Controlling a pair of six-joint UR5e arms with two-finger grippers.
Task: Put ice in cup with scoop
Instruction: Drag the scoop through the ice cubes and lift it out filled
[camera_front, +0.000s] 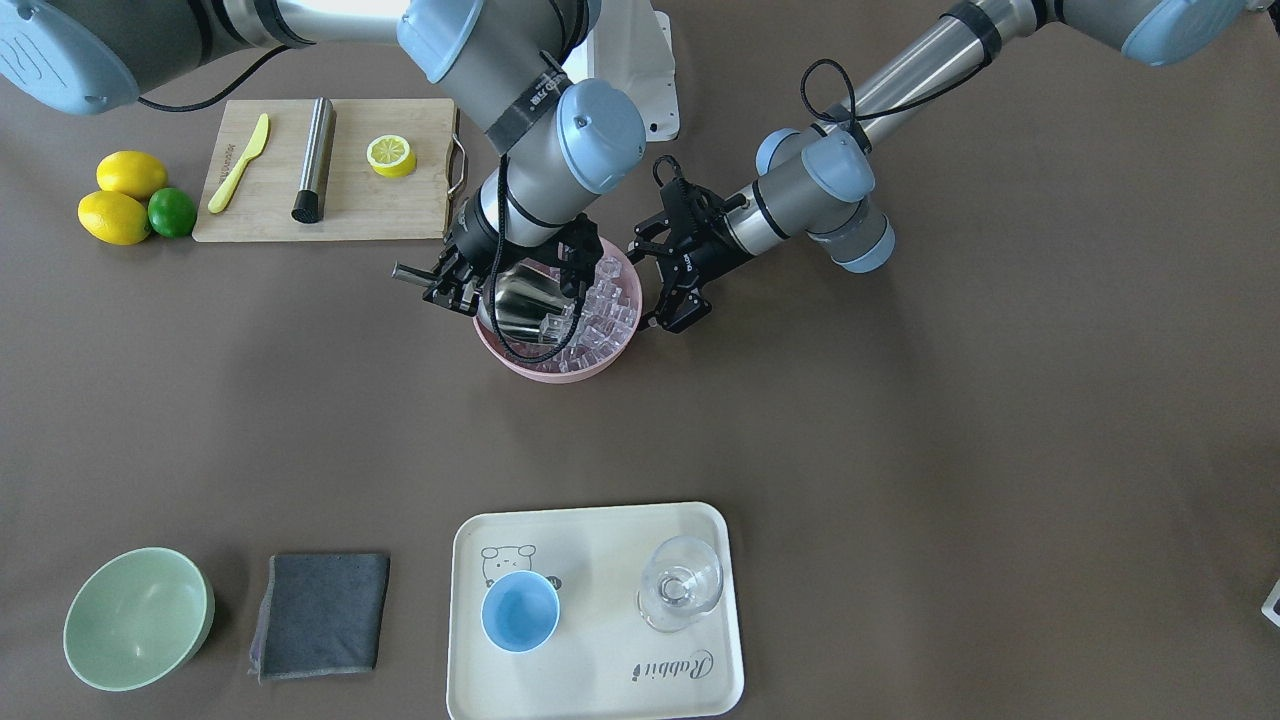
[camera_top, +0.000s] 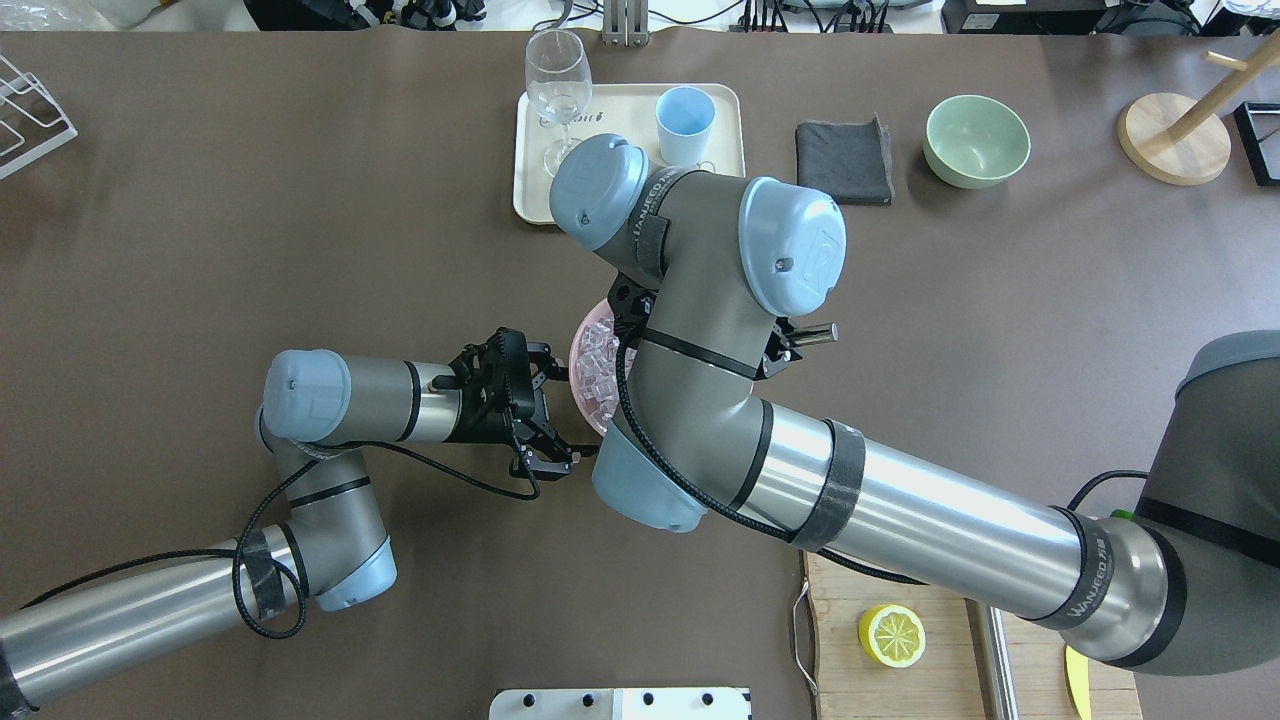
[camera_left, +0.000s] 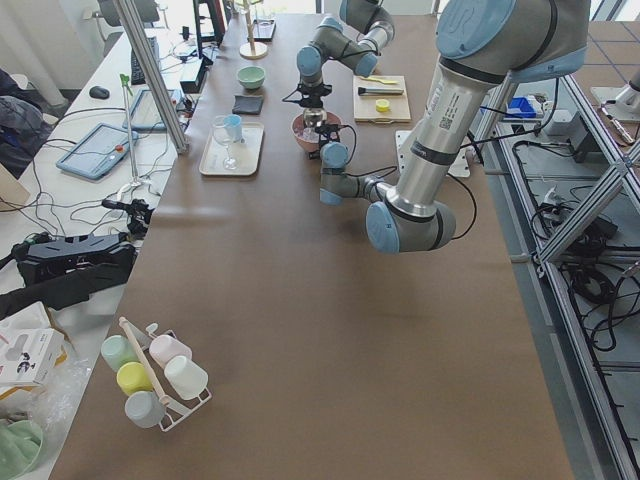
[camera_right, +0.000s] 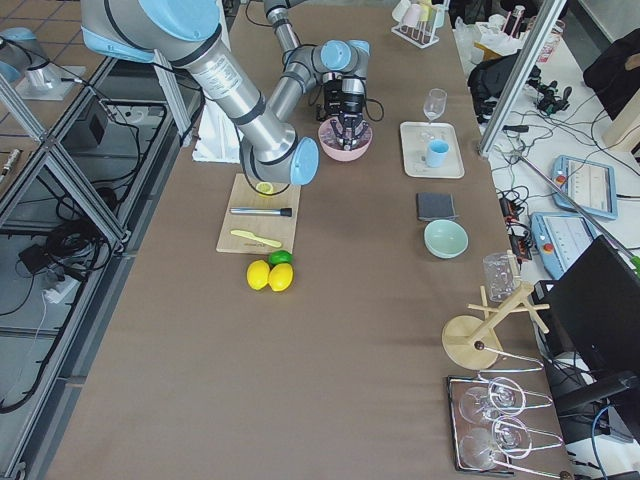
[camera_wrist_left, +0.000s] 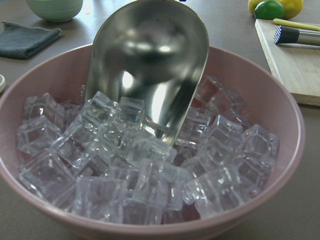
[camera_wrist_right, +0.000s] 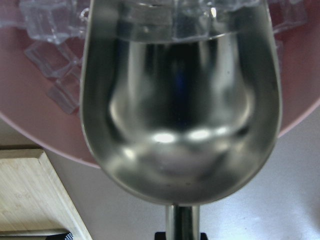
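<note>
Scooping: right hand (camera_front: 450, 283) clenches scoop (camera_wrist_left: 150, 75), lip in ice (camera_wrist_left: 135, 165) ahead; left hand (camera_front: 668, 290) released beside bowl (camera_wrist_left: 280, 105); next, lift level toward cup (camera_front: 520, 611)

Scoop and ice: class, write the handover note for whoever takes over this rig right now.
Grippers: the right gripper is shut on the handle of the scoop. The left gripper is open beside the pink bowl; contact unclear.
Things: the scoop's lip is dug into the ice in the pink bowl, its trough empty. The cup stands empty on the tray.
Done: scoop in hand, at the ice.
Left: load cubes, carry them to the cup, tip them in.
</note>
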